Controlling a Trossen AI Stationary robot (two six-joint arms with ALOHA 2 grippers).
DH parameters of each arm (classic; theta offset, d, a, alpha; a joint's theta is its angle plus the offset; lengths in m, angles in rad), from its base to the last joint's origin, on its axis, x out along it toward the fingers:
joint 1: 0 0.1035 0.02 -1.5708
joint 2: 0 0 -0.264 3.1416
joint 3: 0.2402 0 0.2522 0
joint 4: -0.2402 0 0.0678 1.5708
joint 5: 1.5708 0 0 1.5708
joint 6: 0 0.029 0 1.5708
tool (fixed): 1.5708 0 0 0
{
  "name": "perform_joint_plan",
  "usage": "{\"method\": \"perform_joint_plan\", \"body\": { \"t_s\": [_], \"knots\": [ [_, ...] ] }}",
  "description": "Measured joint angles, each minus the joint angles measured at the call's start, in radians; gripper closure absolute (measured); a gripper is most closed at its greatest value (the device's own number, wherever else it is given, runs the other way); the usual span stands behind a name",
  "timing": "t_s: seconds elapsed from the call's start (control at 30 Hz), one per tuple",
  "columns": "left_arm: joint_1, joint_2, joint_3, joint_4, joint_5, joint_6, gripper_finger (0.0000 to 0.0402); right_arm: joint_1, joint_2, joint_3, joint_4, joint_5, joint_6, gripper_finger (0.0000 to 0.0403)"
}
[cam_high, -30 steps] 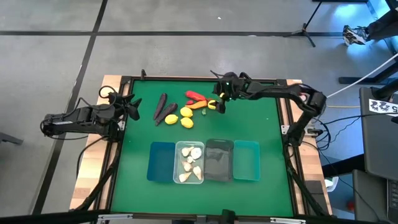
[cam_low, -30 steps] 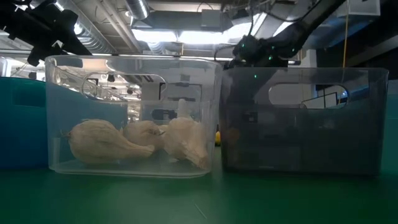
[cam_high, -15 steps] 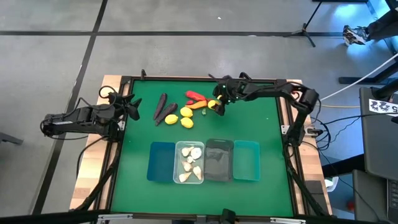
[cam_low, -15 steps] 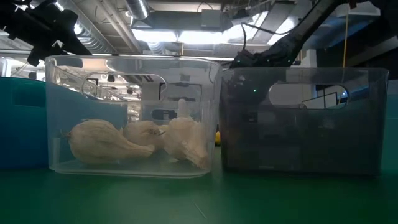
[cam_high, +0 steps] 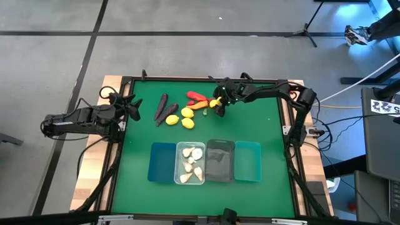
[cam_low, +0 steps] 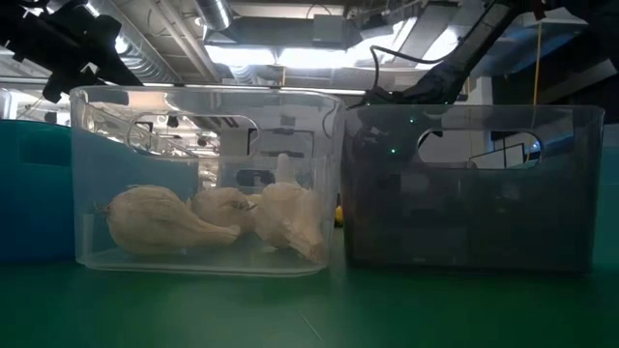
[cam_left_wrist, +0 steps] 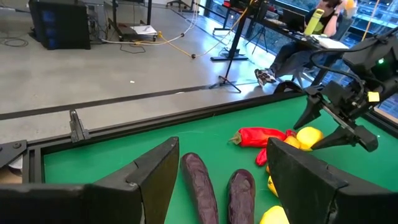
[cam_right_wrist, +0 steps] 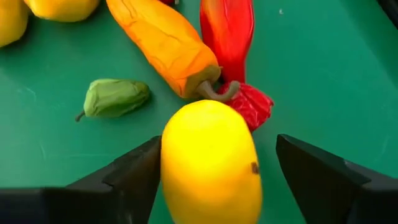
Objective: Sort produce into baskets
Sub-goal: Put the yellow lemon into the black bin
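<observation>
Lemon (cam_right_wrist: 210, 163): smooth, glossy yellow, oval, 1 brown speck.

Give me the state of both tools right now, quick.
Left tool: open, empty, waiting at the table's left edge near the purple pieces.
Right tool: open around a yellow lemon, not closed on it.

I see the produce pile (cam_high: 187, 109) lying near the table's (cam_high: 250, 125) far edge, the four baskets (cam_high: 204, 162) side by side near its front.
</observation>
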Motion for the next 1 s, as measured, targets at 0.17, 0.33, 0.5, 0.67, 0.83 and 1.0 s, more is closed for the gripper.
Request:
{"method": "perform_joint_plan", "body": {
  "t_s": [0.17,0.33,0.5,0.67,0.83,1.0],
  "knots": [
    [0.0,0.0,0.0,0.0,0.0,0.0,0.0164,0.0,0.0,0.0,-0.011,0.0,-0.001,0.0158],
    [0.0,0.0,0.0,0.0,0.0,0.0,0.0164,0.0,0.0,0.0,-0.011,0.0,-0.001,0.0227],
    [0.0,0.0,0.0,0.0,0.0,0.0,0.0164,0.0,0.0,0.0,-0.011,0.002,0.007,0.0237],
    [0.0,0.0,0.0,0.0,0.0,-0.001,0.0164,0.0,-0.003,0.0,-0.013,0.008,0.022,0.0219],
    [0.0,0.0,0.0,0.0,0.0,0.0,0.0164,0.0,-0.043,0.0,-0.032,-0.001,0.024,0.023],
    [0.0,0.0,0.0,0.0,0.0,0.0,0.0164,0.0,-0.122,0.0,-0.085,-0.002,0.023,0.0232]
  ]
}}
